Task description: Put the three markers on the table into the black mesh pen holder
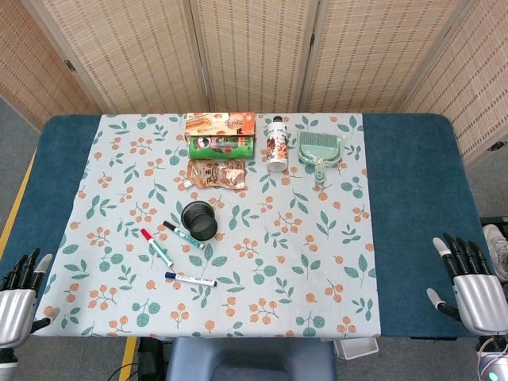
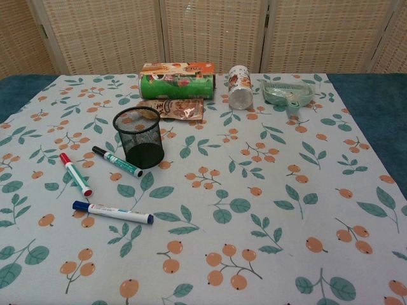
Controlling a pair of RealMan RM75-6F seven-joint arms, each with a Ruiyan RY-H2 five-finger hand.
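The left hand [image 1: 17,298] hovers at the near left edge of the tabletop [image 1: 413,190], well left of the black mesh pen holder [image 2: 138,136]; its fingers are apart and it has hold of nothing. All three markers lie flat on the leaf-printed cloth [image 2: 267,210], none in the holder yet. The red-capped marker [image 2: 75,174] lies left of the holder and nearer the robot, the black-capped marker [image 2: 117,161] lies just beside the holder's base on its left, and the blue-capped marker [image 2: 112,212] lies well in front of the holder. Each has a white barrel; the red and black ones carry green bands.

The holder stands upright, open at the top, a light wire cup. Behind it lie a brown packet [image 2: 172,108], a green tube [image 2: 177,86] and an orange box [image 2: 177,67]; further right of the holder lie a white bottle [image 2: 240,86] and a green dustpan [image 2: 286,93].

The right hand [image 1: 475,286] hovers at the near right edge, far right of the holder, fingers spread and empty.

The likely risks: a thin marker may roll off the fingertips when picked from flat cloth, and reaching for the black-capped one could nudge or tip the light holder.
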